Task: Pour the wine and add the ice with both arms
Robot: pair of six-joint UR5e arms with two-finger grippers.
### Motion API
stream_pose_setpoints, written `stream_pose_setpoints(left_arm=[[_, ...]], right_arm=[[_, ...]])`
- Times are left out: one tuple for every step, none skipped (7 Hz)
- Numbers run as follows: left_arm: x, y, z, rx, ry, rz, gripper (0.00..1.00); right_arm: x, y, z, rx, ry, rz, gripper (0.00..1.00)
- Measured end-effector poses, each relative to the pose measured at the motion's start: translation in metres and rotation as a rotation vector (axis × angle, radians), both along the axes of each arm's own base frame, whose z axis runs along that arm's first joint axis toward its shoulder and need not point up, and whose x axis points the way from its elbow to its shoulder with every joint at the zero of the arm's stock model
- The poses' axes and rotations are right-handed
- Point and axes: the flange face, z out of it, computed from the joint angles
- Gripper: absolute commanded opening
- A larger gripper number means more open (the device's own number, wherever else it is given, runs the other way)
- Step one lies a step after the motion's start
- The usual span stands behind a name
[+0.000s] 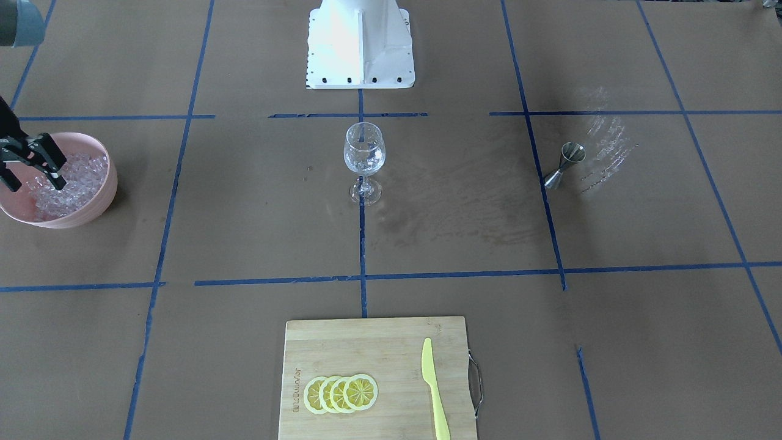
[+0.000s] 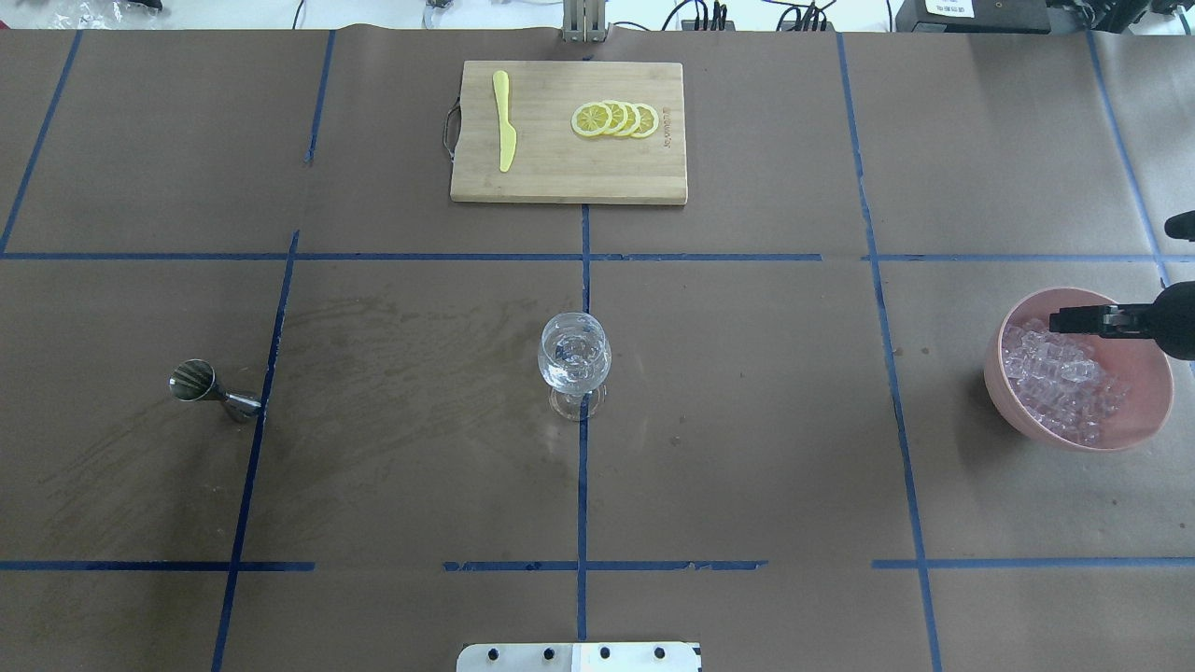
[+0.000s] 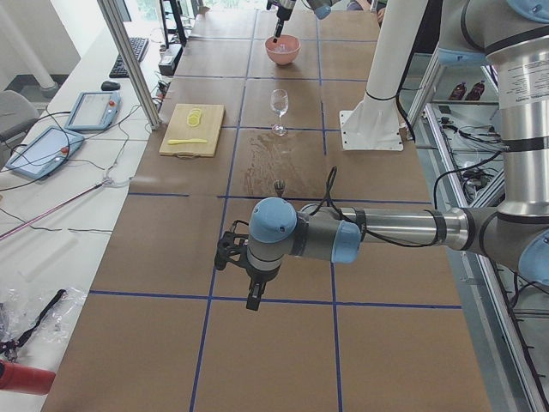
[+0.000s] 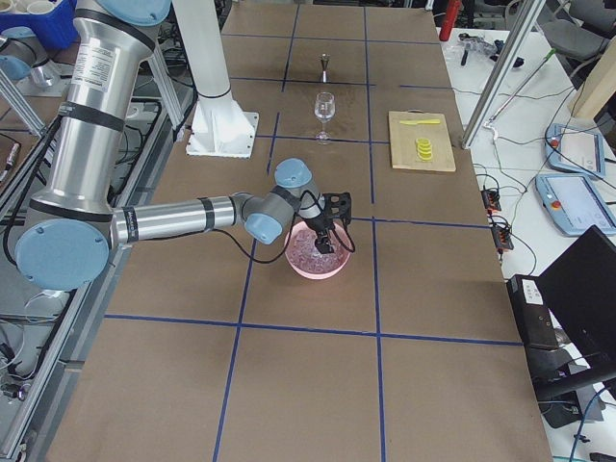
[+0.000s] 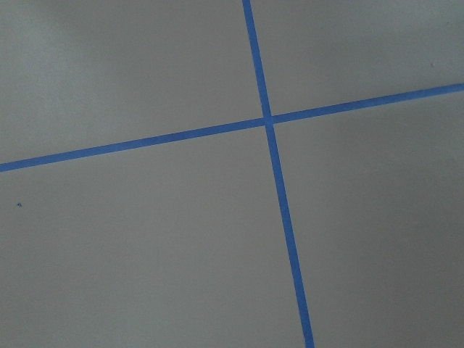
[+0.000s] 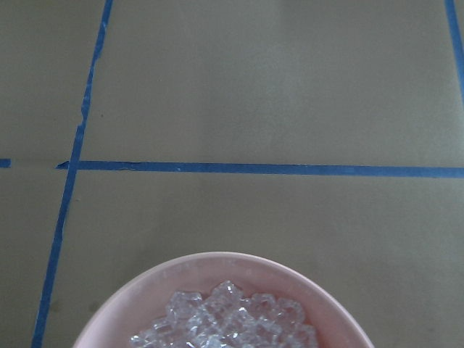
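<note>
A heap of ice (image 1: 76, 177) fills a pink bowl (image 1: 109, 189) at the table's end on my right side. It also shows in the overhead view (image 2: 1064, 378) and the right wrist view (image 6: 225, 319). My right gripper (image 1: 35, 183) is open, its fingertips above the ice heap, and also shows from above (image 2: 1074, 322). Whether a cube sits between the fingers is hidden. A clear wine glass (image 1: 364, 153) stands upright at the table's middle. My left gripper (image 3: 253, 296) shows only in the exterior left view, low over bare table; it is open. No bottle shows.
A steel jigger (image 1: 565, 164) stands on my left side of the glass. A wooden cutting board (image 1: 366, 342) at the far edge carries several lemon slices (image 1: 341, 393) and a yellow knife (image 1: 434, 391). The white base block (image 1: 360, 43) is behind the glass.
</note>
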Motion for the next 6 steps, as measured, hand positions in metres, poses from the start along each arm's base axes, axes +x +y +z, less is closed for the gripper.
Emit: stream_pose_setpoints(left_arm=[[0.0, -0.001, -0.001, 0.001, 0.0, 0.0, 1.0], [0.0, -0.001, -0.001, 0.002, 0.0, 0.0, 1.0], [0.0, -0.001, -0.001, 0.003, 0.0, 0.001, 1.0], [0.0, -0.001, -0.001, 0.003, 0.0, 0.001, 1.0], [0.0, -0.002, -0.001, 0.003, 0.0, 0.001, 1.0], [0.0, -0.002, -0.001, 0.003, 0.0, 0.002, 1.0]], right_arm=[[-0.012, 0.007, 0.004, -0.007, 0.014, 0.011, 0.62], [-0.016, 0.016, 0.01, -0.009, 0.027, 0.01, 0.62], [-0.012, 0.026, 0.017, -0.007, 0.032, 0.005, 0.61], [-0.005, 0.036, 0.025, -0.004, 0.031, 0.002, 0.61], [-0.002, 0.041, 0.028, -0.002, 0.032, 0.0, 0.61], [-0.001, 0.043, 0.03, -0.001, 0.034, 0.001, 0.61]])
